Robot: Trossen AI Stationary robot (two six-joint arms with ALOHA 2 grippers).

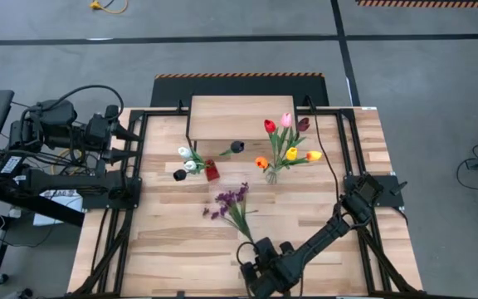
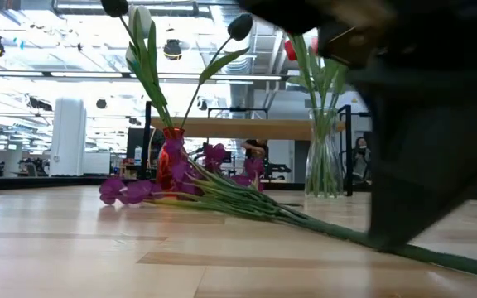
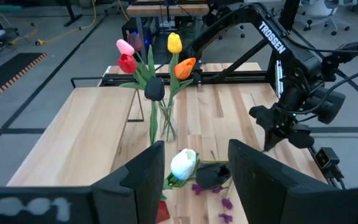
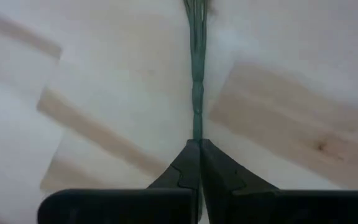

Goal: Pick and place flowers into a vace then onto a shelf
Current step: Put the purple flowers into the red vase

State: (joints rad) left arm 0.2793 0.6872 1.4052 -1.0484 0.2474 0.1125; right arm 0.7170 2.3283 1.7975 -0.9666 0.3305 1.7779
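Observation:
The purple-blossom sprig point(image 1: 231, 201) lies flat on the table, blossoms toward the far side, its stem running to the near edge. My right gripper point(image 1: 254, 259) stands over the stem's near end, shut on it. A red vase point(image 1: 212, 172) holds white and black tulips. A clear glass vase point(image 1: 270, 175) holds red, pink, maroon, orange and yellow tulips. Both vases stand on the table in front of the light-wood shelf point(image 1: 239, 116). My left gripper point(image 3: 194, 180) waits open at the table's left edge, touching nothing. My right gripper pinches the sprig's green stem point(image 4: 197, 127) between its two fingertips point(image 4: 185, 158), near the stem's free end. It comes from above, pointing down. A short stub of stem point(image 2: 462, 262) sticks out past the fingers. The whole sprig lies on the table.
The shelf stands at the table's far edge on thin black legs, its top bare. Bare planks point(image 1: 164, 241) stretch left of the sprig along the near side. Black frame rails point(image 1: 131, 166) run along both table sides. My right arm point(image 1: 330, 228) crosses the near right quarter.

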